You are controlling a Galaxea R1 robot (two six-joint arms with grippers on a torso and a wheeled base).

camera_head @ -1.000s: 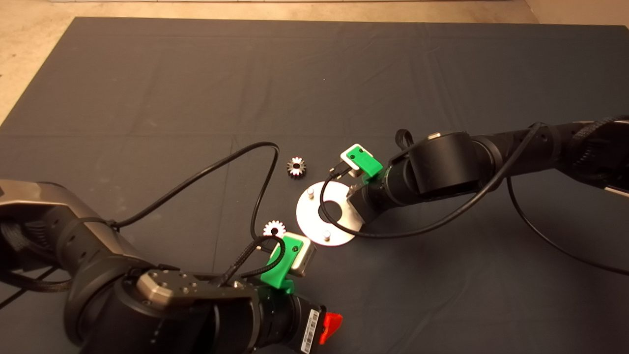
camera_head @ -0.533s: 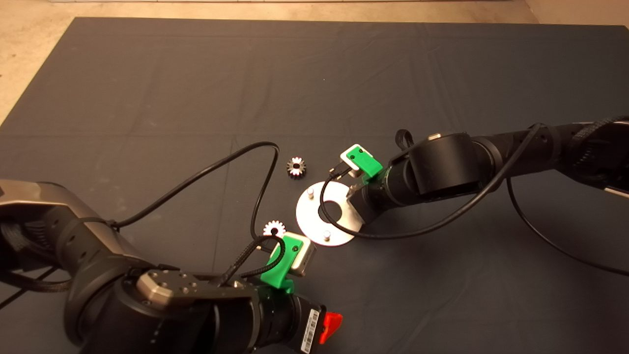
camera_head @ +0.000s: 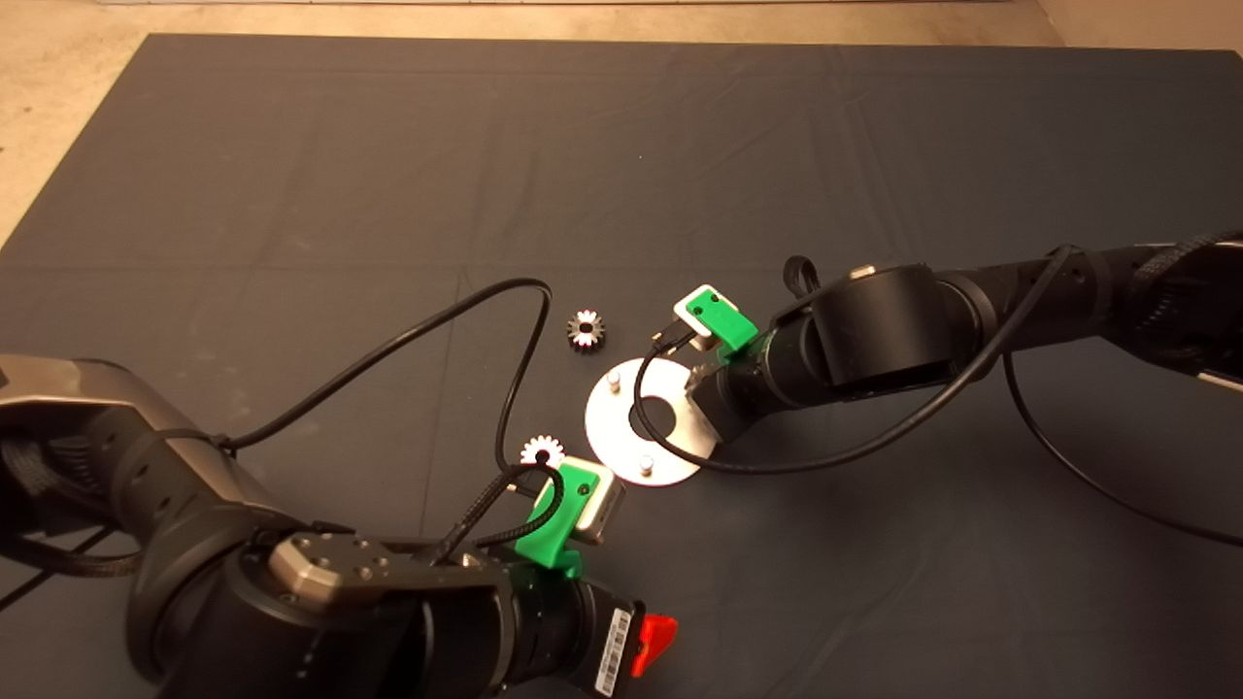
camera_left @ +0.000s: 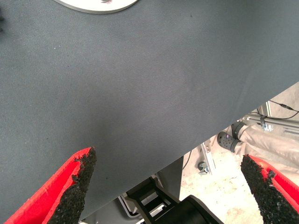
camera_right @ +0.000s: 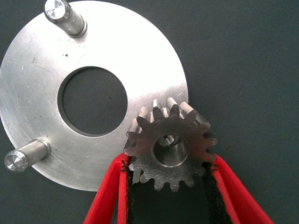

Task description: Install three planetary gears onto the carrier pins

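In the right wrist view my right gripper [camera_right: 168,170] is shut on a planetary gear [camera_right: 170,151], holding it by its toothed rim over the edge of the round silver disc [camera_right: 98,51]. A carrier pin's tip [camera_right: 169,139] shows inside the gear's bore, off-centre. Two bare carrier pins [camera_right: 65,17] [camera_right: 25,155] stand on the disc. From above, the disc [camera_head: 607,432] lies mid-mat with the right wrist covering its right side. One loose gear [camera_head: 586,330] lies just beyond the disc and another [camera_head: 542,451] lies at its left. My left gripper [camera_left: 170,186] hangs open near the mat's front edge.
Black cables [camera_head: 505,388] loop over the mat near the loose gears and across the disc. Beyond the mat's edge, the left wrist view shows a person's leg and shoe [camera_left: 229,140] on the floor. The dark mat [camera_head: 388,175] stretches bare toward the far side.
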